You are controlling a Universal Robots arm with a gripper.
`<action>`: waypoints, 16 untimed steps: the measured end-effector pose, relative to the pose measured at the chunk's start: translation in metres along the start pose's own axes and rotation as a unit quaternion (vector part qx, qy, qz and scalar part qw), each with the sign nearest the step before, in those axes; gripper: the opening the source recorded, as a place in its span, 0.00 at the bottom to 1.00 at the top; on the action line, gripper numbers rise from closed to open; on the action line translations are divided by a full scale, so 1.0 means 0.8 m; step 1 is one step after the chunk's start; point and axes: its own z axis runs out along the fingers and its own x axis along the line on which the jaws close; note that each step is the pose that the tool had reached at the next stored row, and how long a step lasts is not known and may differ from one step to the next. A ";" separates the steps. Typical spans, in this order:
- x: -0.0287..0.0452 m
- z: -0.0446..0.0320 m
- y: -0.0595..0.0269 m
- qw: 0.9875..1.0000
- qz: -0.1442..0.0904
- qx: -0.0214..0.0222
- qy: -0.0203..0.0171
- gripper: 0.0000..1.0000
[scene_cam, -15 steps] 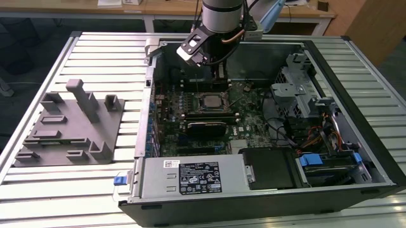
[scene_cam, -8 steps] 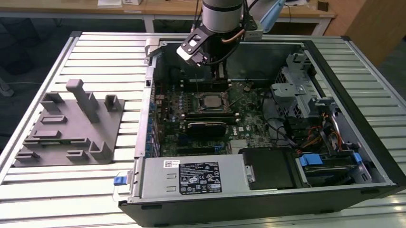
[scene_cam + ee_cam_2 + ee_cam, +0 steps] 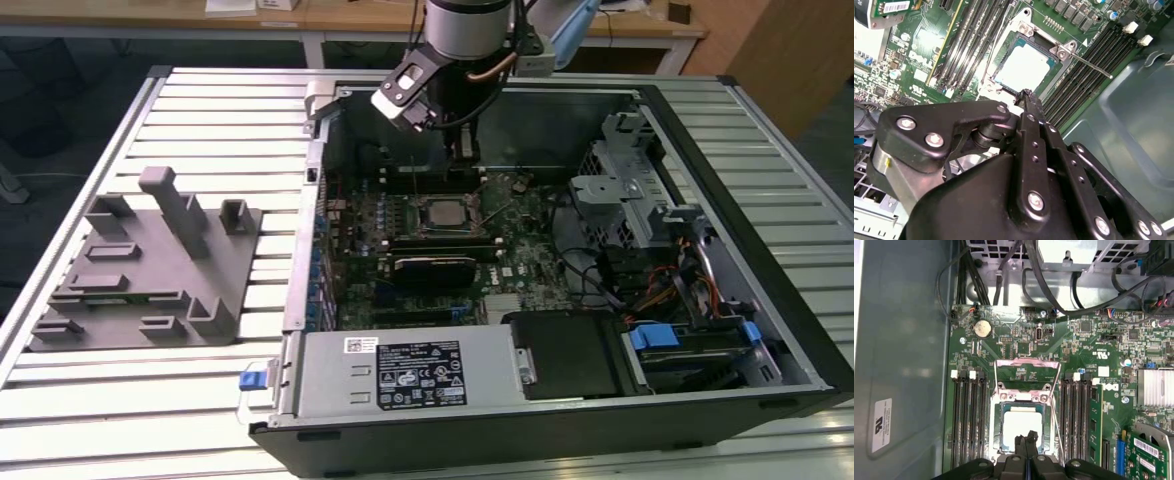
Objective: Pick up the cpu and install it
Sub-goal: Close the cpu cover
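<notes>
- Gripper clenched, its tips pressed together with nothing between them, hanging over one edge of the cpu
- Placement: the cpu lies flat in its socket on the green board, pale top up, inside the open computer case
- Hinged metal frame stands flipped open beside the socket, so the cpu looks placed but not clamped
- Judgement: any touch should be light and square on the pale top, since a sideways nudge could shift the cpu on its seat
- Thin lever juts out just beside the socket and memory slots flank it on both sides; either could catch the gripper
- Cables lie well apart from the socket
</notes>
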 end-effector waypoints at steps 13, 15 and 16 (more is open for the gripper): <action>-0.0001 0.0000 0.007 1.000 0.000 0.000 0.000 0.11; -0.0002 0.0002 0.010 1.000 0.000 0.000 0.000 0.11; -0.0002 0.0003 0.012 1.000 0.000 0.000 0.000 0.11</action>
